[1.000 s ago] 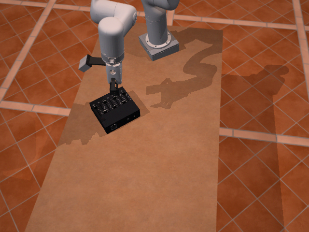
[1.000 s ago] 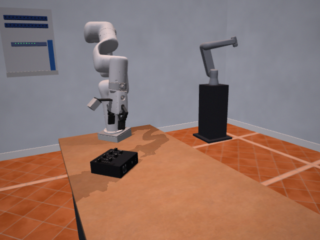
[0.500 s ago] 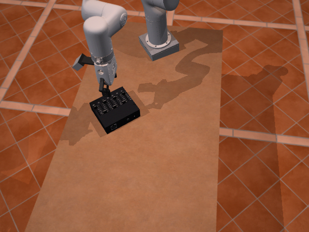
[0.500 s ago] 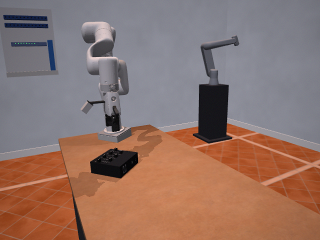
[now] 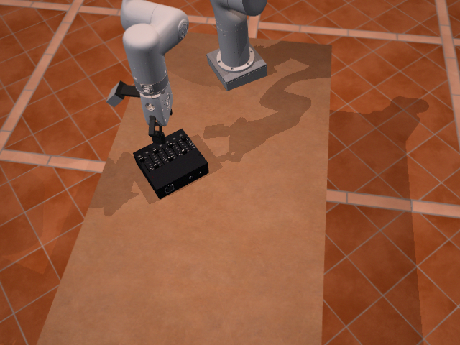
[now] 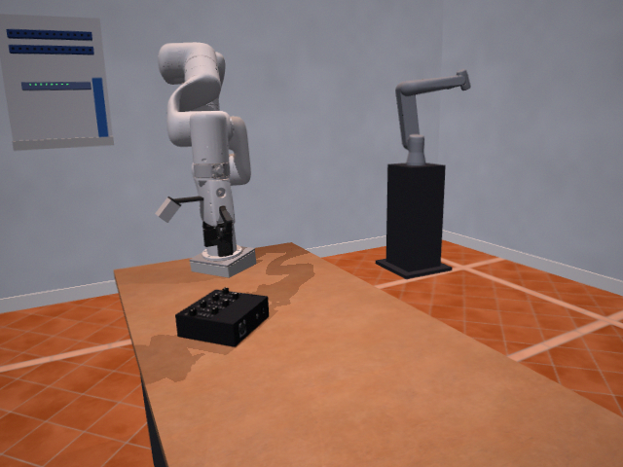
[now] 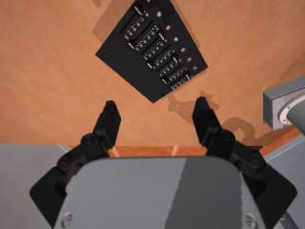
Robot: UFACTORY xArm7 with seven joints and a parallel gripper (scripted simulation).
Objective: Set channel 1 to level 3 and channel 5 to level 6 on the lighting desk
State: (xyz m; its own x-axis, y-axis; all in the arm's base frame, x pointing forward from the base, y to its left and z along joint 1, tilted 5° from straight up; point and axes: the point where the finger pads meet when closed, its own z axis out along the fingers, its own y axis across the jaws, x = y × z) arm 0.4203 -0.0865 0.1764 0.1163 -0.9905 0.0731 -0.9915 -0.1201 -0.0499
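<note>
Landmark: desk (image 5: 174,169), black box, flat on the brown surface (image 5: 223,259), turned at an angle to the surface edges.

Left of desk: desk shadow (image 5: 118,185) spilling toward the surface's left edge. Grey camera block (image 5: 116,96) sticking out from the wrist, up-left of the desk.

At desk: fader rows across the top face, caps (image 7: 159,35) at mixed heights along their slots; levels and channel numbers too small to read. Two sockets on the near side face in the top view.

Above desk: claw (image 5: 157,134) pointing straight down, hanging over the back-left corner in the top view. Exterior view shows claw (image 6: 219,239) well above the desk (image 6: 221,313), no contact. Wrist view: desk (image 7: 152,50) ahead of the fingers, its far end cut off by the top of the picture, both fingers spread wide, nothing between them. Claw fully open, empty.

Behind-right of desk: arm base (image 5: 259,74) on the surface's far end. Arm shadow (image 5: 282,100) running right of the desk across the surface.

Far right of desk, off the surface: second grey arm (image 6: 427,90) on a black pedestal (image 6: 415,216) on the tile floor.
</note>
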